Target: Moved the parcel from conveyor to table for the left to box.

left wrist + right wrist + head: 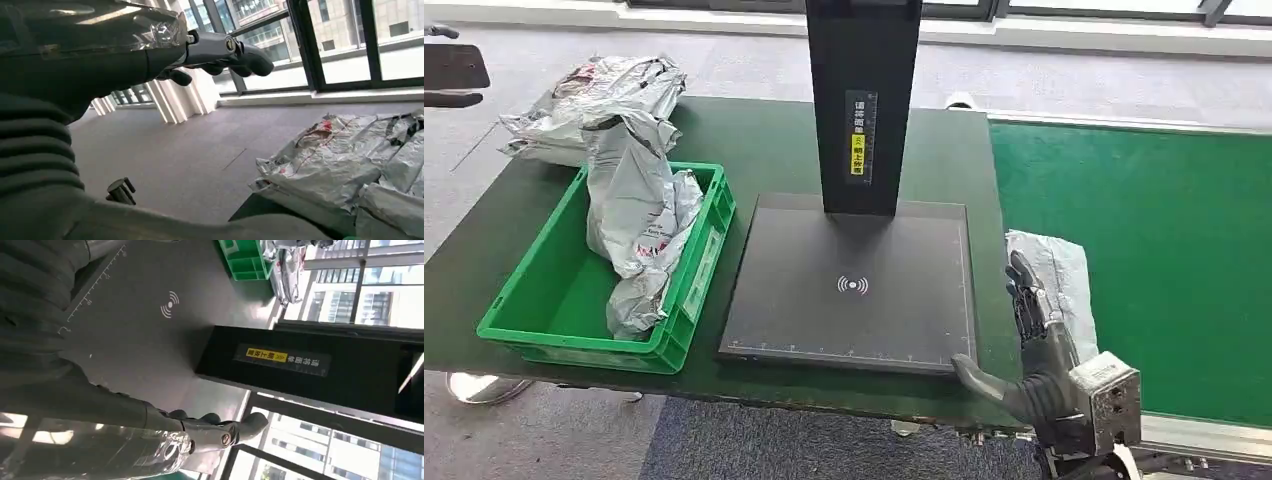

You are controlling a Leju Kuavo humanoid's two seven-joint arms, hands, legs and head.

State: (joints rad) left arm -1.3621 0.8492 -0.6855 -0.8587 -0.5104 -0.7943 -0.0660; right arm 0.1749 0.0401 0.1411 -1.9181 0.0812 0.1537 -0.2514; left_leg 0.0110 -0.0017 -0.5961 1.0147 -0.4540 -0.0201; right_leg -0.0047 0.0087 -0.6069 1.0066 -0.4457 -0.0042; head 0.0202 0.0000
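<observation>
A grey plastic parcel [1061, 268] lies on the left edge of the green conveyor [1164, 250], beside the dark green table [764, 140]. My right hand [1036, 345] is low at the parcel's near left side. Its fingers stretch out along the parcel and its thumb is spread toward the scanner plate's corner, with nothing in its grasp. In the right wrist view the right hand [210, 430] holds nothing. The left wrist view has my left hand [215, 57] empty in the air, fingers apart, above the floor near the parcel pile [340, 160].
A black scanner plate [854, 300] with a tall black post [862, 100] fills the table's middle. At the left stands a green crate [574, 345] holding grey parcels [639, 215]. Several more parcels [604, 105] are piled behind it.
</observation>
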